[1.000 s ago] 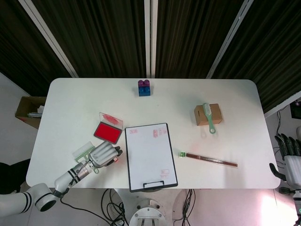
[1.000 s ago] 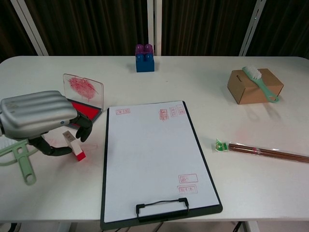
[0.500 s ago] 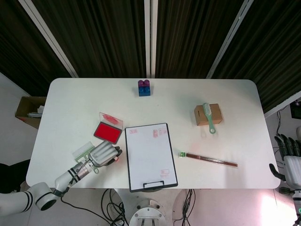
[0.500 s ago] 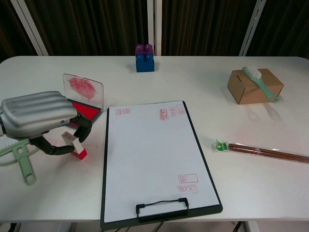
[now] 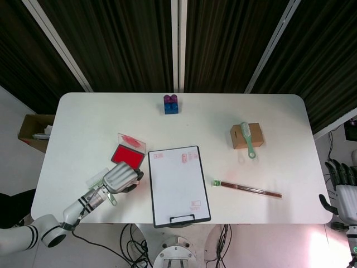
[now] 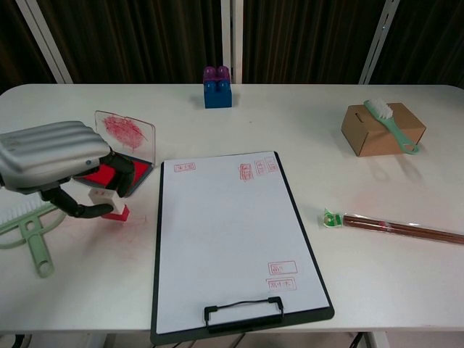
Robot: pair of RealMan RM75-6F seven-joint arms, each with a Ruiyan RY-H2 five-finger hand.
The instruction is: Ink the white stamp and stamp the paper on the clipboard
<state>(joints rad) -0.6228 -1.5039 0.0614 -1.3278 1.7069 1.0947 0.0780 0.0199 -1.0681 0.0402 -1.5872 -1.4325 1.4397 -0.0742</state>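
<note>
Since 1 s ago: left hand (image 6: 51,156) w/ white stamp (image 6: 109,201) shifted toward red ink pad (image 6: 109,174), now just beside its near edge, left of clipboard (image 6: 232,239). Stamp pinched betw. thumb & fingers, roughly upright, red base down. Right hand (image 5: 343,187) off table edge, fingers apart, holding nothing.

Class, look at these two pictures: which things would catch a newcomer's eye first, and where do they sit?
The grey left hand at the table's left edge holds a small white stamp with a red base beside the open red ink pad. Mid-table lies the black clipboard with white paper, already bearing red stamp marks.
</note>
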